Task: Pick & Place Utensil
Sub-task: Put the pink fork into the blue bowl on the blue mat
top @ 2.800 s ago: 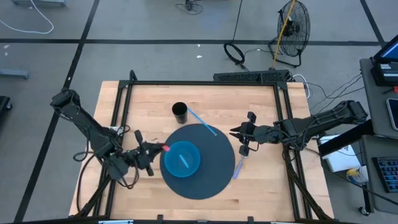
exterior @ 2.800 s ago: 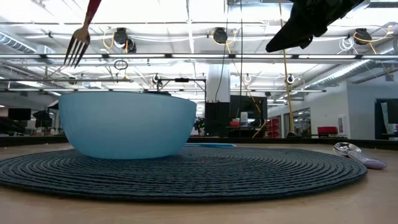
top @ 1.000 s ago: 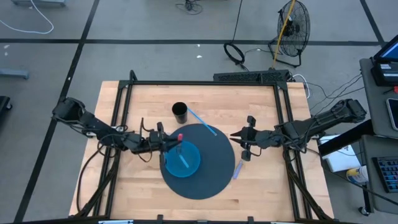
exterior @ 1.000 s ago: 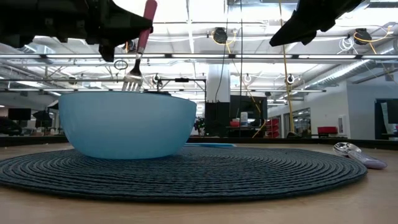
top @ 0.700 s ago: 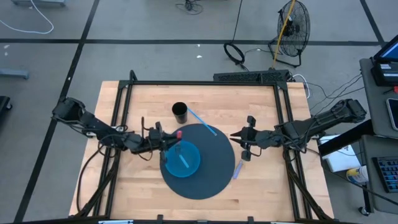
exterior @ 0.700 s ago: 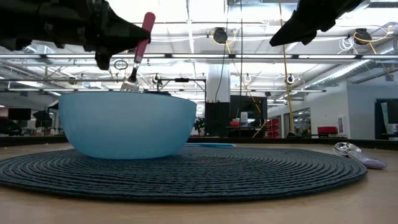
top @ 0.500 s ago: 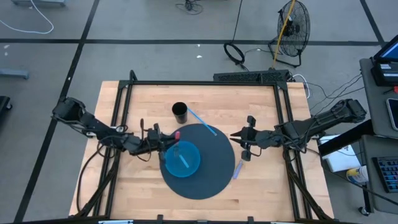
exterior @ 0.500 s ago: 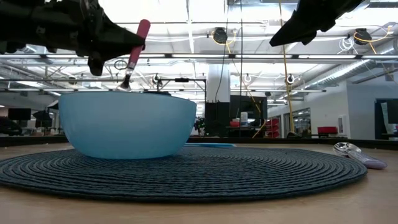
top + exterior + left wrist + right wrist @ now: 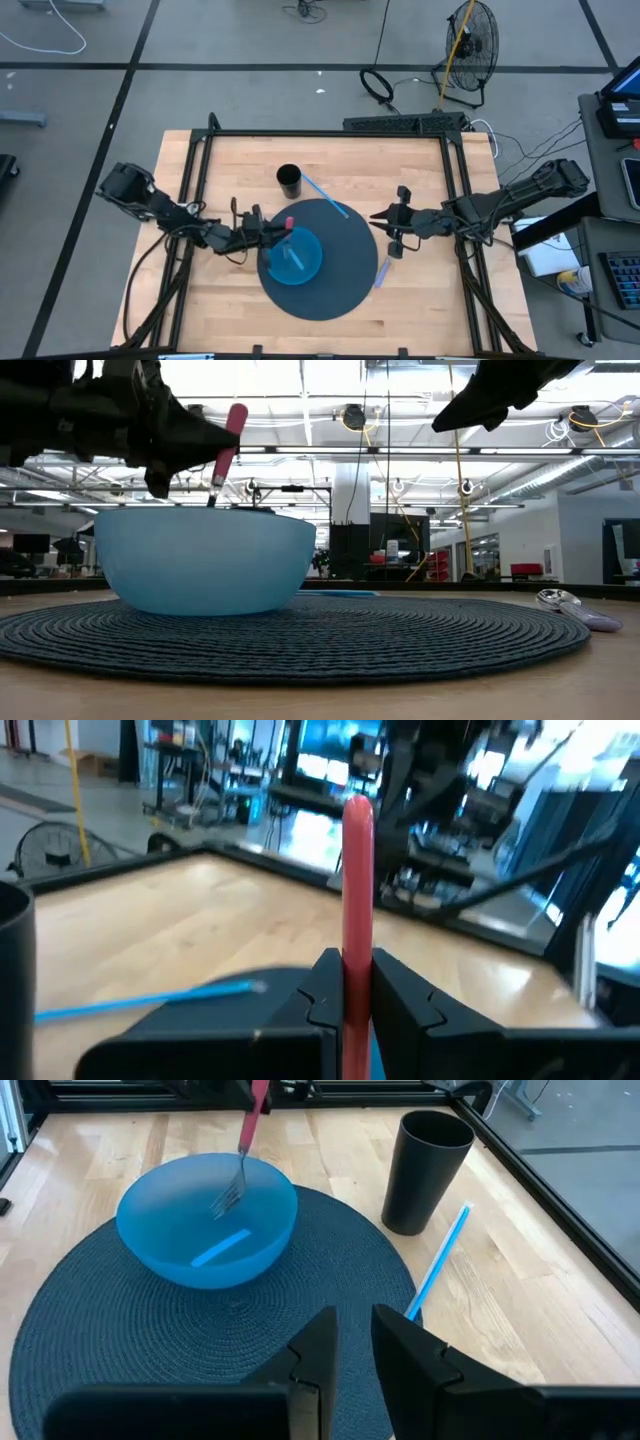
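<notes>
So your left gripper (image 9: 268,232) has its jaws pinching the red-handled fork (image 9: 243,1140) by the handle, tines hanging down inside the blue bowl (image 9: 293,256) (they hang above the bowl's floor in the right wrist view). That bowl sits on the round dark mat (image 9: 345,280) near the table's (image 9: 420,310) middle. Your right gripper (image 9: 384,214) waits over the mat's right rim, jaws slightly parted around nothing. You'll see a black cup (image 9: 289,181) and a blue straw (image 9: 325,197) toward the far edge, and a spoon (image 9: 575,607) beside the mat's right side.
</notes>
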You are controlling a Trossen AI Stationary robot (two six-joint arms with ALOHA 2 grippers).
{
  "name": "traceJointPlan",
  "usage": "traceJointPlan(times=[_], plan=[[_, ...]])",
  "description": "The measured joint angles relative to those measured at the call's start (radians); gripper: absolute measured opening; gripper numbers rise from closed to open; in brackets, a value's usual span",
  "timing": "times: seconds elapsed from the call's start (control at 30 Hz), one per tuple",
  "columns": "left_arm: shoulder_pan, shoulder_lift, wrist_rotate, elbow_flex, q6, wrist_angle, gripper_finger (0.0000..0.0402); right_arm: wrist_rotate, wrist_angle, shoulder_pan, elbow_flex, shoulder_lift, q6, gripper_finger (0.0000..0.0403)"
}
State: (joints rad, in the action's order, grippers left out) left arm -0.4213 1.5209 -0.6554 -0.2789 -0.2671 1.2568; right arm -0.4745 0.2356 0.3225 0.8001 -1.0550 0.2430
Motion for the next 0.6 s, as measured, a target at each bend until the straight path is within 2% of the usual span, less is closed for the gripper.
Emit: traceJointPlan(times=[0.17,0.43,0.6], plan=[[0.011,0.056,-0.001,0.001,-0.033,0.011,0.0038,0.002,0.000,0.000,0.000,0.000,0.002,0.0059],[0.019,0.096,-0.011,0.000,-0.005,0.029,0.0030,0.003,0.000,0.000,0.000,0.000,0.003,0.0059],[0.035,0.096,-0.024,-0.001,-0.016,-0.010,0.0061,0.003,0.000,0.000,0.000,0.000,0.002,0.0059]])
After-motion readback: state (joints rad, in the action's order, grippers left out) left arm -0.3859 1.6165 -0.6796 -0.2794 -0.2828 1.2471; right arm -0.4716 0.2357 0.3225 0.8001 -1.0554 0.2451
